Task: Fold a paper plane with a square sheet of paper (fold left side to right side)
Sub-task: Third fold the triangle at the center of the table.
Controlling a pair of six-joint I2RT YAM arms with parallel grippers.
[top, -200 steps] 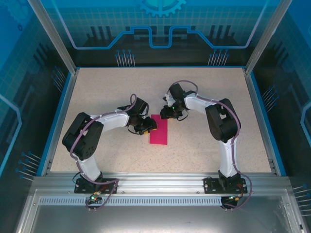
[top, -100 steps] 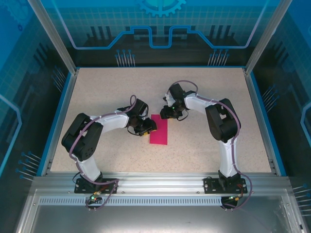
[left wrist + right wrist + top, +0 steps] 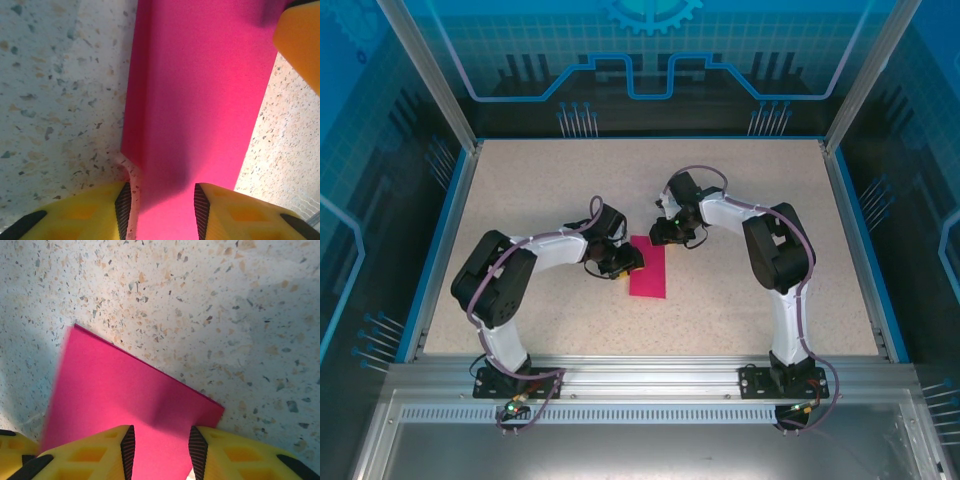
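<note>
Square sheet of paper (image 3: 649, 275), folded narrow, runs lengthwise through my left gripper (image 3: 160, 200), right gripper (image 3: 160, 442) astride its far end, both jaws half-open, pinching nothing.

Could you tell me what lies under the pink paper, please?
The paper lies on the speckled table. In the left wrist view a second pink layer shows along one edge, so it looks folded. Anything else beneath is covered.

Square sheet of paper (image 3: 648, 270): matt, smooth. Table (image 3: 750, 190): speckled, stone-like. Left end effector fingers (image 3: 75, 212): probably yellow plastic.
</note>
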